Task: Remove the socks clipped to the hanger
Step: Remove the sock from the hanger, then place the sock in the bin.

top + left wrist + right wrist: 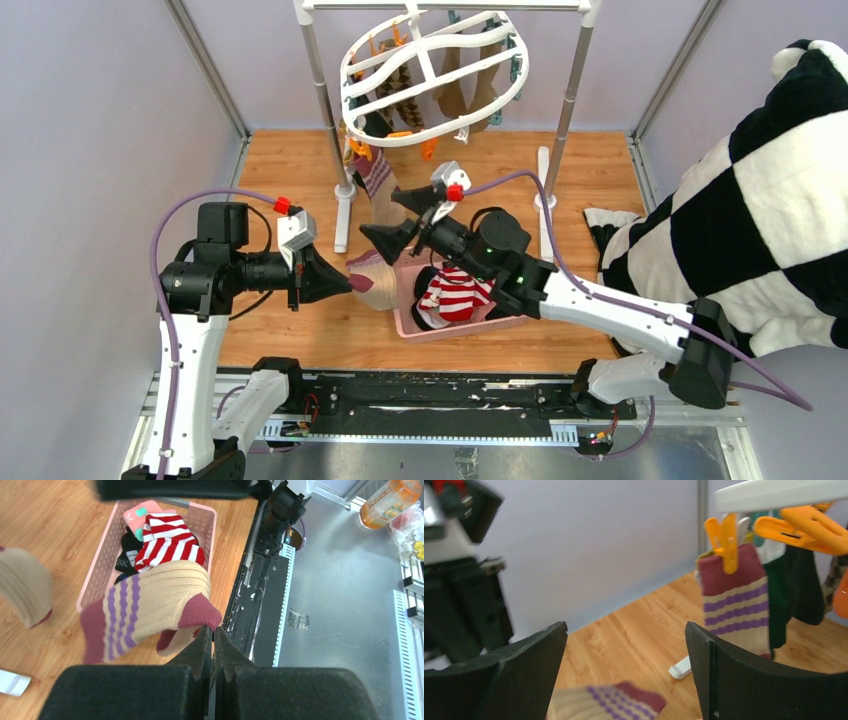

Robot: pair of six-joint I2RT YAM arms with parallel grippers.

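Left fingers (200, 655) are pressed shut on the maroon end of a beige sock with purple stripes (150, 605). They hold it in the air just off the 9 o'clock side of the pink basket (455, 328). Right fingers (744, 680) are spread wide with nothing between them. They hover at 12 o'clock of the basket and face a second beige striped sock (734, 605).

That sock hangs by its maroon cuff from an orange clip (723, 540) at about 7 o'clock on the white hanger (430, 75). The hanger is tilted and hangs from the grey pole rack (575, 90) at 12 o'clock on the wooden bench (300, 170). A brown argyle sock (405, 95) and olive-brown socks (470, 90) dangle under it.

Inside the basket lies a red-white striped sock (167, 540), with a black sock (129, 550) touching its 9 o'clock side. A pink sock (137, 516) lies at 1 o'clock of it. A checked plush cloth (760, 200) fills the 3 o'clock side.
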